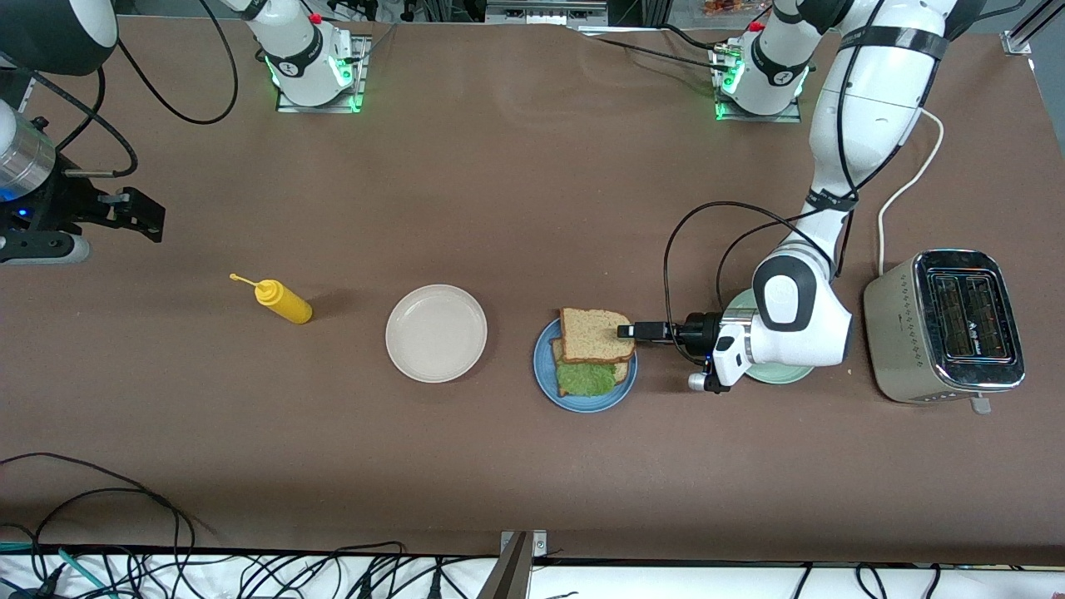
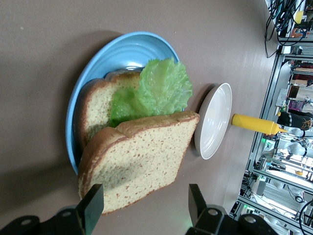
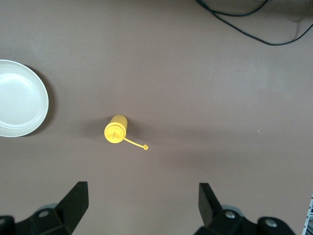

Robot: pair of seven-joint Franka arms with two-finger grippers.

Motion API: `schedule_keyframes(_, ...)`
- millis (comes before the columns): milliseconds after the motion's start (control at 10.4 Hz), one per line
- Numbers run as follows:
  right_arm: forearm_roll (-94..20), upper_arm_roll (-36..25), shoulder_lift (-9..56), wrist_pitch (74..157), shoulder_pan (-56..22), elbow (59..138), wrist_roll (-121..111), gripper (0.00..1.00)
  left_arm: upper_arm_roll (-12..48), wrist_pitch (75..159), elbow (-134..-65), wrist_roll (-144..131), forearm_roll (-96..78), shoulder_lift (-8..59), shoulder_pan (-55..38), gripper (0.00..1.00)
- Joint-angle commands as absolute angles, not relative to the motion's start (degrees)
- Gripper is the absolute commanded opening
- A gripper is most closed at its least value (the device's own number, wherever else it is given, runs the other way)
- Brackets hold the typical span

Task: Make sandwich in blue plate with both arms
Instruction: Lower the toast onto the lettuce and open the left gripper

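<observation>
Here we saw the left gripper [image 2: 142,208] spread apart around the top slice [image 1: 594,335], apparently just releasing it, so it leaned on the lettuce [image 1: 586,377] in the blue plate [image 1: 585,403] mid-table. The right gripper [image 3: 142,203], open, waited above the mustard bottle [image 1: 284,301].

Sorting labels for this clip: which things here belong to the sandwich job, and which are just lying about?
Job: sandwich, blue plate, left gripper open at the top slice, right gripper open, waiting.
Lying about: mustard bottle, white plate, mint plate, toaster.
</observation>
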State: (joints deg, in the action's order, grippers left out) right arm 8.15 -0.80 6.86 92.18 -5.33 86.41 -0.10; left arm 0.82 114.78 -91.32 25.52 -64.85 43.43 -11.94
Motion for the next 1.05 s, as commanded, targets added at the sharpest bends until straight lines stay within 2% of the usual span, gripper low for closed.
schedule_keyframes(0, 7.6, -0.9, 6.4, 92.7, -5.4, 86.5, 0.2, 1.0, 0.8, 114.8, -90.0, 27.4, -67.3, 44.3, -11.9, 0.77)
schedule_keyframes(287, 7.6, -0.8, 6.5, 92.7, -5.4, 86.7, 0.1, 1.0, 0.8, 114.4, -90.3, 27.2, -67.2, 43.0, -10.3, 0.77)
schedule_keyframes(479, 7.6, -0.9, 6.6, 92.8, -5.1, 86.6, -0.3, 1.0, 0.7, 114.2, -92.4, 27.1, -65.3, 38.5, -8.8, 1.0)
schedule_keyframes(671, 7.6, -1.0, 6.7, 92.7, -4.9, 86.6, -0.3, 1.0, 0.4, 114.3, -93.9, 26.0, -56.2, 33.6, -8.8, 1.0)
schedule_keyframes(958, 6.2, -1.2, 6.7, 92.5, -4.8, 86.7, -0.4, 1.0, 0.3, 111.4, -93.9, 11.8, -30.7, 24.0, -9.3, 1.0)
